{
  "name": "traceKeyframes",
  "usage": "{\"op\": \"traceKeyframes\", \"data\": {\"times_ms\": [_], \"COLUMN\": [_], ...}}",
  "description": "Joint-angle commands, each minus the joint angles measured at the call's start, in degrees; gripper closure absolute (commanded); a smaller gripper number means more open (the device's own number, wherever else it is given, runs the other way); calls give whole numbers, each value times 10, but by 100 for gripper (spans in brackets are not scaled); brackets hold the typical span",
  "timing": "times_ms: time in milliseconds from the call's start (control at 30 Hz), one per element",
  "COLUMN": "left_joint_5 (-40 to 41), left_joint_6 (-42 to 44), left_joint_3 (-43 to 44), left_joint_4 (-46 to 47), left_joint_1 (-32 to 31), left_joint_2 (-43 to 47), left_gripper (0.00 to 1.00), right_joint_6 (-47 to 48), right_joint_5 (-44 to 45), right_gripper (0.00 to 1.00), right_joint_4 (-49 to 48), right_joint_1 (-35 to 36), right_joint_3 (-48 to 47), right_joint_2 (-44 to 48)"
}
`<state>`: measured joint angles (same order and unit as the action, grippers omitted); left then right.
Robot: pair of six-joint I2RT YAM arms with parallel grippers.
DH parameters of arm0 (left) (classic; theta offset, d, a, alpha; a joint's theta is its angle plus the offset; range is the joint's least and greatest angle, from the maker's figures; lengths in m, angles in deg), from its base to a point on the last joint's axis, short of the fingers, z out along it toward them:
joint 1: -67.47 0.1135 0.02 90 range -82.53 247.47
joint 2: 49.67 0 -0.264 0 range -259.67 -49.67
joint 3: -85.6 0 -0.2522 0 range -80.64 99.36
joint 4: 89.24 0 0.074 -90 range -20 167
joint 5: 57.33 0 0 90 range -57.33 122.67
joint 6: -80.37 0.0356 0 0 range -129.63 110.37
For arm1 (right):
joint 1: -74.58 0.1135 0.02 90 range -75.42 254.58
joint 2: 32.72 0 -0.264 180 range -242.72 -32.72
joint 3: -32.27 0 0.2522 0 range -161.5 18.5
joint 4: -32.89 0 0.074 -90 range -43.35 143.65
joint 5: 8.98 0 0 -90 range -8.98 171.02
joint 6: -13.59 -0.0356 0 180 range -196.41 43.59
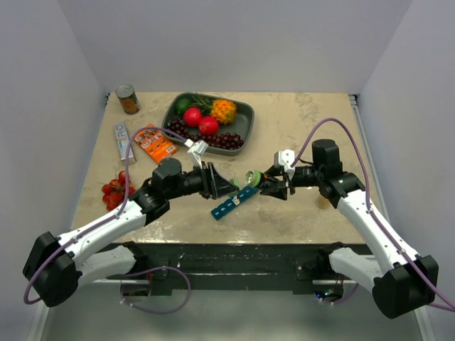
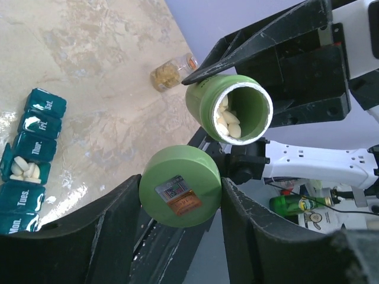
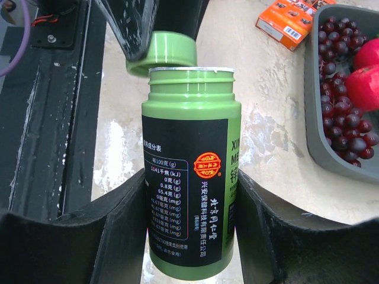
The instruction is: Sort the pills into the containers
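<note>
Reaching inward, left fingers (image 2: 106, 236) clamp green cap (image 2: 180, 186); right fingers (image 3: 112, 236) clamp sideways-tipped green bottle (image 3: 189, 177).

The beige marbled table (image 1: 313, 128) carries a jar (image 1: 128, 99) at its far left, a grey fruit tray (image 1: 244, 121) at far centre, a white tube (image 1: 123, 139) and an orange packet (image 1: 155, 143) left of the tray, red fruit (image 1: 116, 192) at left, and a teal organizer (image 1: 233, 203) near centre.
</note>
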<state>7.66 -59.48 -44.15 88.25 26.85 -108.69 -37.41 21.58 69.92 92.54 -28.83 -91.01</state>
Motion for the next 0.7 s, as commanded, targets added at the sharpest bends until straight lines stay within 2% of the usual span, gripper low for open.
{"op": "traceKeyframes", "data": {"times_ms": [0, 200, 667], "left_joint_5": [-15, -20, -27], "left_joint_6": [-28, -42, -58], "left_joint_3": [30, 37, 46], "left_joint_4": [100, 138, 155], "left_joint_1": [-9, -9, -9], "left_joint_2": [-36, -63, -75], "left_gripper": [94, 95, 95], "right_joint_6": [11, 13, 11], "right_joint_5": [0, 8, 15], "right_gripper": [100, 100, 100], "right_joint_4": [-5, -5, -5], "right_joint_1": [-3, -4, -4], "right_joint_3": [-4, -3, -3], "right_joint_2": [0, -3, -4]}}
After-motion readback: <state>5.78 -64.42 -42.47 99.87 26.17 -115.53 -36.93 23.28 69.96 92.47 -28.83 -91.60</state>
